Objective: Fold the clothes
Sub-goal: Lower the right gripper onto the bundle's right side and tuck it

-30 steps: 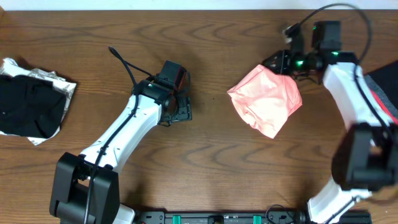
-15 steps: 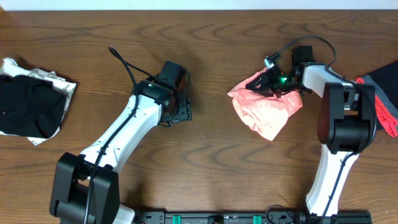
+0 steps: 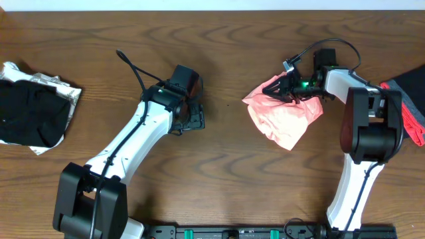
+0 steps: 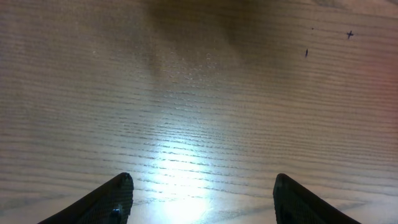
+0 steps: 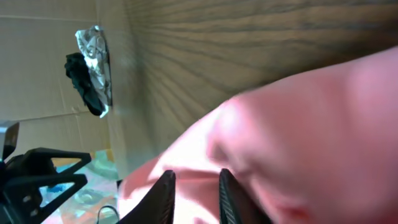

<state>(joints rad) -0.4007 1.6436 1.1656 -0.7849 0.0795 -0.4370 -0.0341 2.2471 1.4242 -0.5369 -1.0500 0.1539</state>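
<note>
1. Far left, a black garment (image 3: 30, 114) lies crumpled on a crinkly silver-white wrapper (image 3: 72, 99), well apart from the work.
2. The left gripper (image 3: 190, 119) sits low over the bare table (image 3: 226, 179), left of centre. Its wrist view shows the jaws spread wide with only glossy, fine-grained brown wood between them (image 4: 202, 193). It holds nothing.
3. The shirt (image 3: 287, 116) lies right of centre as a loose, lumpy pink bundle. It is roughly four-cornered, with soft wrinkles and no flat panels or crisp edges. No lettering shows, only plain thin fabric.
4. The right gripper (image 3: 287, 85) is down on the bundle's upper edge. In its wrist view the dark fingers (image 5: 165, 194) stand nearly together with pink cloth between them, but they are not yet gripping it.
5. Far right, grey and red cloth (image 3: 410, 109) touches the table edge.
6. Judged from this, folding has barely begun: the shirt needs spreading flat first, then every fold is left to do.
</note>
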